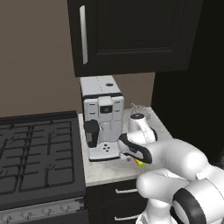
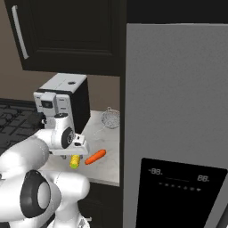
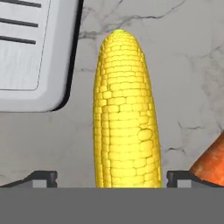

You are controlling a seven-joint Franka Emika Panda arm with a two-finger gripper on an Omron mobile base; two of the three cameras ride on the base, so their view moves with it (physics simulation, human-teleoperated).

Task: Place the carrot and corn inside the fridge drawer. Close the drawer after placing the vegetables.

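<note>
Now gripper spread wide astride corn.

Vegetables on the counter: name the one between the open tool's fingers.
The corn, the yellow cob; the orange carrot lies beside it, outside the fingers.

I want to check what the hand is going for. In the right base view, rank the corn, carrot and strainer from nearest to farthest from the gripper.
1. Corn: right under the open gripper, between its fingers in the hand view.
2. Carrot: on the counter just beside the corn, towards the fridge.
3. Strainer: farthest, at the back of the counter by the wall.
</note>
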